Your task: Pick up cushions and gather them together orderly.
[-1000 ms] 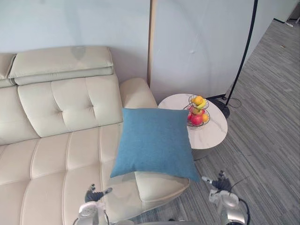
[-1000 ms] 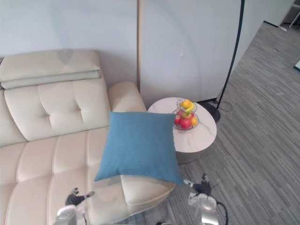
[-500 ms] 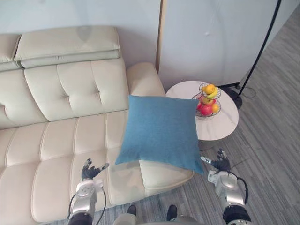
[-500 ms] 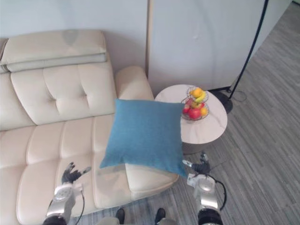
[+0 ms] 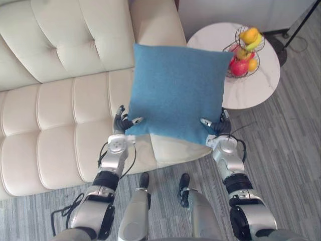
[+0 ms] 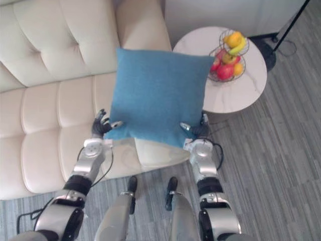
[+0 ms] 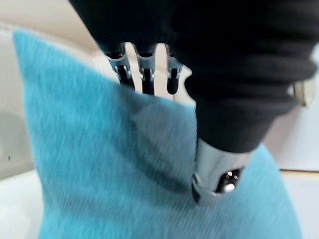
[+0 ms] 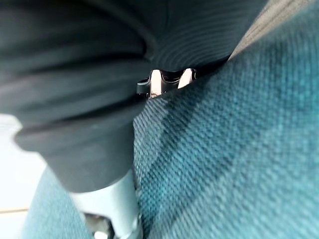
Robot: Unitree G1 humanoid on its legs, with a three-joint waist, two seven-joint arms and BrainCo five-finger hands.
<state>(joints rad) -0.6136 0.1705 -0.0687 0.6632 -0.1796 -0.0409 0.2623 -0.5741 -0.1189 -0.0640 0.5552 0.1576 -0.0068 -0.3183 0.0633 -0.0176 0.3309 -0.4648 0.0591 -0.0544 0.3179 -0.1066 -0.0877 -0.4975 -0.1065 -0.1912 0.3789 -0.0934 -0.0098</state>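
Blue cushion (image 5: 178,90) leans on the sofa (image 5: 60,115) arm end, left hand (image 5: 122,123) open at its lower left corner, fingers (image 7: 144,69) behind and thumb in front, right hand (image 5: 219,128) at the other corner, grip can't tell, likely set for a level two-handed lift.

Matt woven cloth cushion (image 5: 175,90), smooth leather-look sofa (image 5: 60,125)

The left hand (image 5: 120,124) and right hand (image 5: 218,128) have come up to the 2 lower corners of the blue cushion (image 5: 178,93).
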